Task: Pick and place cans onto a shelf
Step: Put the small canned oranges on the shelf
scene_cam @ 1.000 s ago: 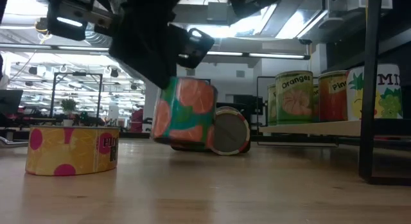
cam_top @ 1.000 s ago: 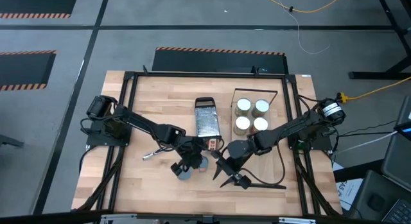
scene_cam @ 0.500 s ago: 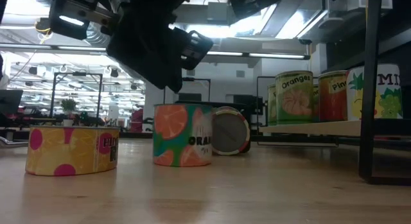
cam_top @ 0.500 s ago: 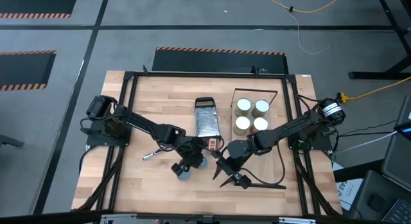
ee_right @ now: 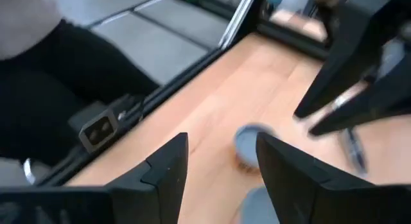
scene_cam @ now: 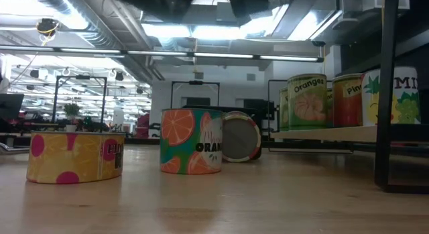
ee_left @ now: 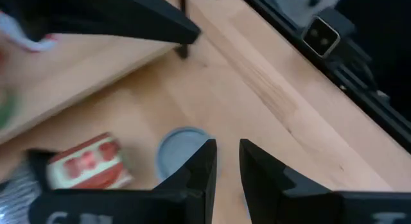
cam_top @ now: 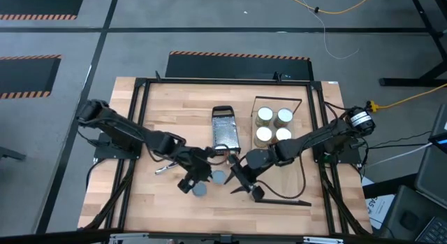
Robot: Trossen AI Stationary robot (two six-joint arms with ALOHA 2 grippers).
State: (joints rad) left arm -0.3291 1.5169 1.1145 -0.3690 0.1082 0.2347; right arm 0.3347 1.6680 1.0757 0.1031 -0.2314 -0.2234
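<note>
- Since a second ago the left gripper (cam_top: 190,181) has let go of the orange-label can (scene_cam: 192,141) and pulled back; that can, tilted in the grip then, now stands upright on the surface (cam_top: 174,104), free of both arms.
- Left fingers (ee_left: 200,165) are slightly parted with nothing between them; the pale-blue top of the orange-label can shows just beyond their tips in the left wrist view.
- Right gripper (cam_top: 244,184) hovers beside the same can, fingers (ee_right: 168,165) partly open and empty.
- Shelf (cam_top: 299,149) carries four cans (cam_top: 274,126) in a square at its far end; the near part looks free, though the right arm crosses over it.
- Also on the surface: a low yellow can (scene_cam: 75,157), a can on its side (scene_cam: 240,136), the grater (cam_top: 224,128).
- Judgement: the step in hand is the right arm's pick-up of the upright can.
- To do it well: centre the open fingers over the round top, come straight down, close across the label's middle.
- Risk: the left gripper is near; it should clear away first.
</note>
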